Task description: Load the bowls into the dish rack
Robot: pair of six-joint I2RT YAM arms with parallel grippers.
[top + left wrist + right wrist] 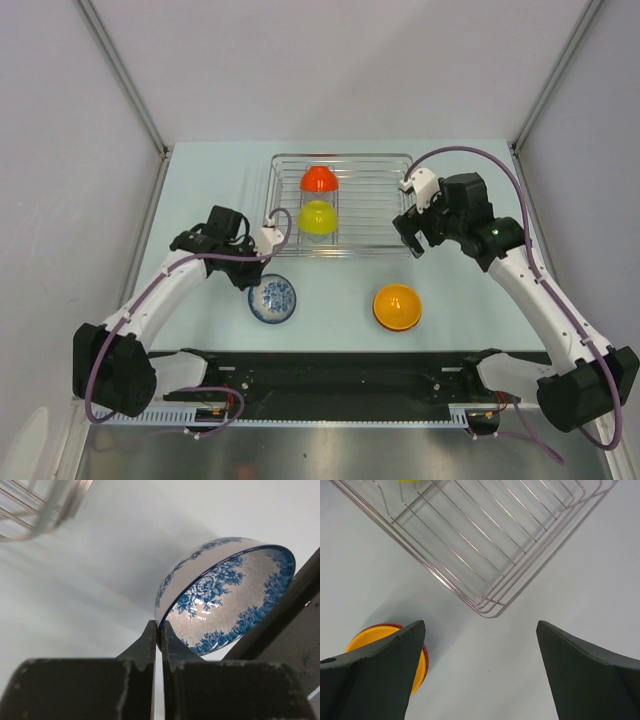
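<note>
The silver wire dish rack (380,205) stands at the back middle with a red-orange bowl (319,179) and a yellow bowl (317,216) upside down in it. My left gripper (256,283) is shut on the rim of a blue-and-white floral bowl (273,299); in the left wrist view the gripper (159,627) pinches the rim and the bowl (225,595) is tilted. An orange bowl (397,306) stands upright on the table. My right gripper (412,243) is open and empty above the rack's near right corner (490,611), with the orange bowl (360,642) at its left finger.
A black rail (350,365) runs along the near table edge, just behind the blue-and-white bowl in the left wrist view (280,625). Grey walls close in both sides. The rack's right half (485,525) holds no bowls.
</note>
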